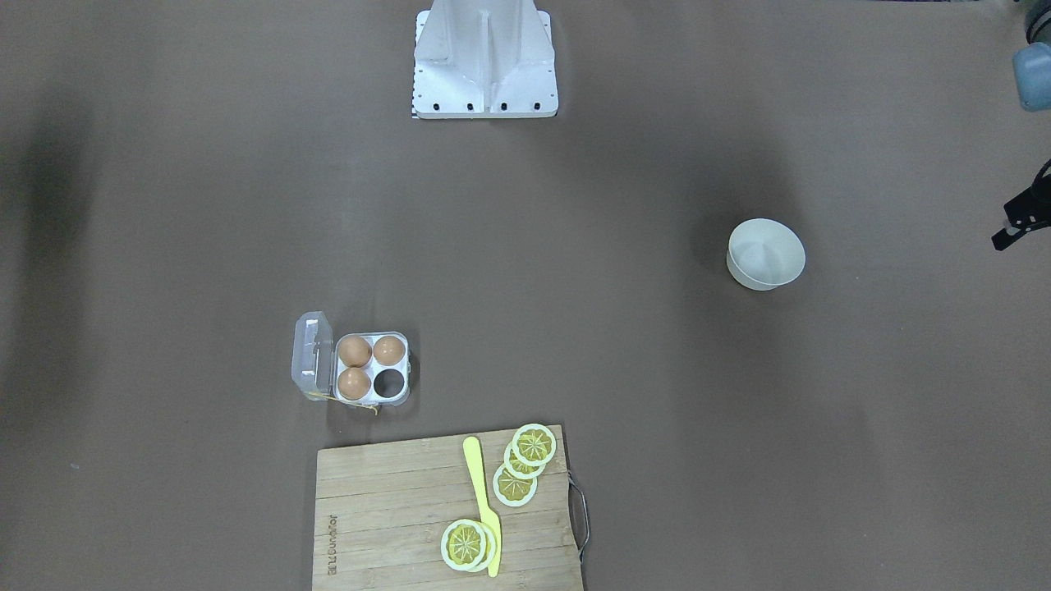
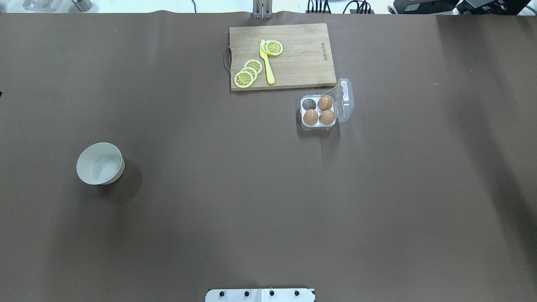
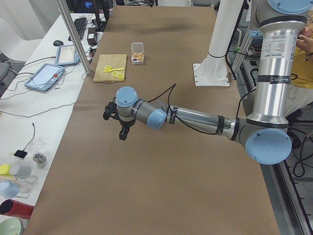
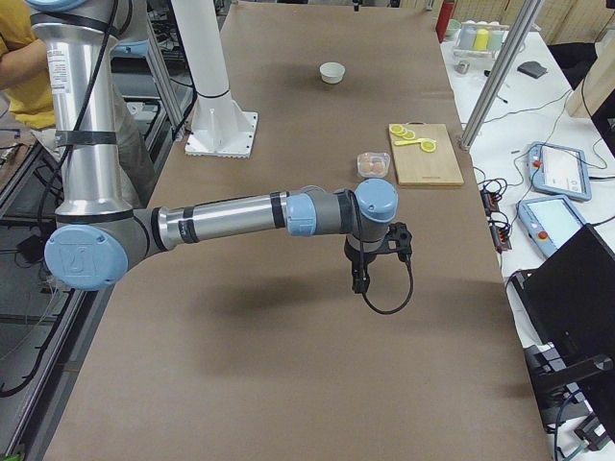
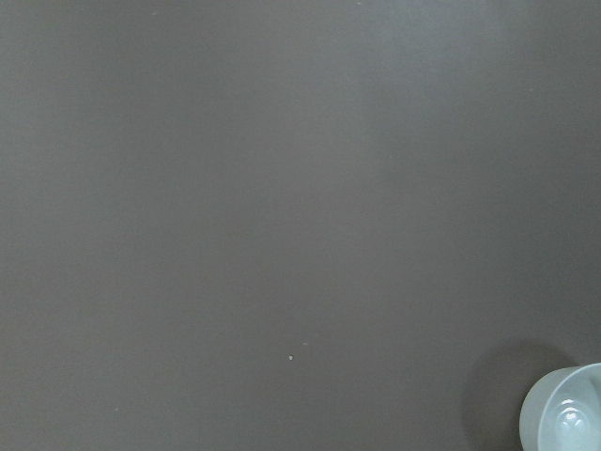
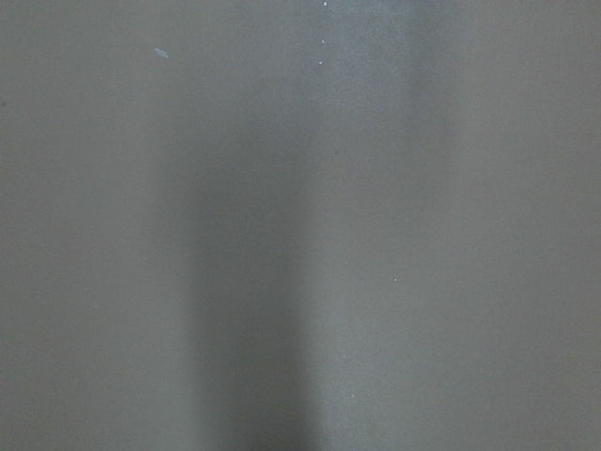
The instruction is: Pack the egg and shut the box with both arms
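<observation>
The box (image 1: 400,396) is a white four-cup tray with its clear lid (image 1: 311,355) folded open, also in the overhead view (image 2: 318,126). Three alike brown eggs (image 1: 355,350) sit in three cups, and one cup (image 1: 390,382) is empty. I cannot tell which is the task's egg. The left gripper (image 1: 1010,234) shows only at the frame edge, and in the exterior left view (image 3: 122,135) it hangs above bare table, far from the box. The right gripper (image 4: 357,282) hangs over bare table, apart from the box (image 4: 374,165). Both grippers are open.
A round white bowl (image 2: 100,163) stands empty on the robot's left side, and its rim shows in the left wrist view (image 5: 568,418). A wooden cutting board (image 1: 386,501) with lemon slices (image 1: 533,446) and a yellow knife (image 1: 480,497) lies beside the box. The white pedestal (image 1: 484,66) stands at the robot's edge.
</observation>
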`<state>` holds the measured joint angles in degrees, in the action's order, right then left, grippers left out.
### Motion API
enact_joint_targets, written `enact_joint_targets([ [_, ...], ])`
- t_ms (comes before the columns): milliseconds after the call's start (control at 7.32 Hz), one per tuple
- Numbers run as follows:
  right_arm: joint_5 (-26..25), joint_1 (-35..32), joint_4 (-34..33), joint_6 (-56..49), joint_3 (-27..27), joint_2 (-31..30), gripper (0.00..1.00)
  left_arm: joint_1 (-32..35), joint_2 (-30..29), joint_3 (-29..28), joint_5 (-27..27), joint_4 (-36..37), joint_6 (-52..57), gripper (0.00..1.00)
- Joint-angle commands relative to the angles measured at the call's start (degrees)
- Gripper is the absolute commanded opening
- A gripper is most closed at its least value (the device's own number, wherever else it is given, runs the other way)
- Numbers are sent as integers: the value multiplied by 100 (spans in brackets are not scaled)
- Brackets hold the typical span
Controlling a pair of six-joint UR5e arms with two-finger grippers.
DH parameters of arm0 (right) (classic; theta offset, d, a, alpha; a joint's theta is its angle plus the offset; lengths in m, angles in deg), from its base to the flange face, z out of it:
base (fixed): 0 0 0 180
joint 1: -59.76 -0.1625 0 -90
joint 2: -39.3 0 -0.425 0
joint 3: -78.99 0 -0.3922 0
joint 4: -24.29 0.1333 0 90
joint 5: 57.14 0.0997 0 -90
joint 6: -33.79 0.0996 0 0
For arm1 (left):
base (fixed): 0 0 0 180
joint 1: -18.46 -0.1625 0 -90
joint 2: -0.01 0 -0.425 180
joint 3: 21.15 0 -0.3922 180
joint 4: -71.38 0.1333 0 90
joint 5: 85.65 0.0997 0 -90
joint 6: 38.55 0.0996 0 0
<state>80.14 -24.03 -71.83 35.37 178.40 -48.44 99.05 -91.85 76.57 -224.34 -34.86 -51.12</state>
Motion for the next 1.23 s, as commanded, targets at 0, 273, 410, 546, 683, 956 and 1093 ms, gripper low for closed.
enact_joint_targets([
  [0, 61, 475, -3, 410, 148, 229, 100, 53, 63, 97, -9, -11, 0, 97],
  [273, 211, 1169, 49, 1622, 219, 878, 100, 61, 63, 247, 0, 68, -9, 97],
  [410, 220, 1424, 49, 1740, 193, 1090, 100, 61, 89, 256, 0, 68, -35, 97],
  [546, 220, 1645, 49, 1732, 115, 1240, 100, 70, 98, 274, 0, 68, -36, 97],
  [683, 220, 1795, 49, 1732, -78, 1546, 100, 70, 98, 309, 0, 68, -44, 97],
  [956, 220, 1997, 49, 1732, -420, 2038, 100, 70, 98, 344, 0, 68, -44, 97],
  [1093, 229, 2103, 136, 1715, -657, 2206, 100, 70, 98, 353, 0, 68, -44, 97],
])
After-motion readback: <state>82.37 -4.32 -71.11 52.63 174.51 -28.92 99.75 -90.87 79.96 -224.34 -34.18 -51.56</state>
